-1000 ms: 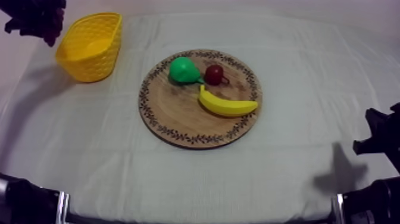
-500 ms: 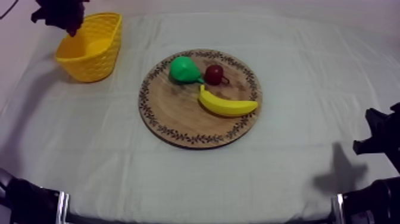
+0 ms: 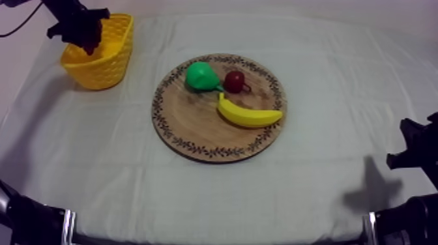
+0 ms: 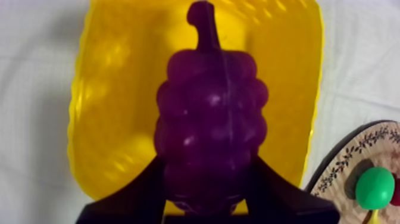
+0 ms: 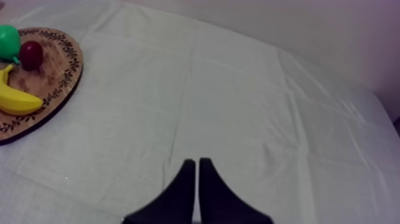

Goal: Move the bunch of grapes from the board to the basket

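Note:
My left gripper point(image 3: 79, 29) hangs over the yellow basket point(image 3: 104, 65) at the table's far left, shut on the dark purple bunch of grapes point(image 3: 86, 39). In the left wrist view the grapes point(image 4: 208, 119) are clamped between my two black fingers point(image 4: 146, 190), stem pointing away, directly above the basket's hollow point(image 4: 107, 119). The grapes are still above the basket floor, not resting in it. My right gripper point(image 3: 409, 148) sits low at the right edge; its fingers point(image 5: 186, 179) lie together as a narrow wedge over bare cloth.
The round wooden board point(image 3: 195, 140) lies mid-table with a green pear point(image 3: 201, 76), a small red fruit point(image 3: 234, 81) and a banana point(image 3: 249, 115) on it. Its rim point(image 4: 357, 167) and the pear point(image 4: 375, 187) lie just beside the basket.
My left gripper has carried the grapes rightward, from beyond the basket's left side to above its opening. The right arm and the fruit on the board have not moved.

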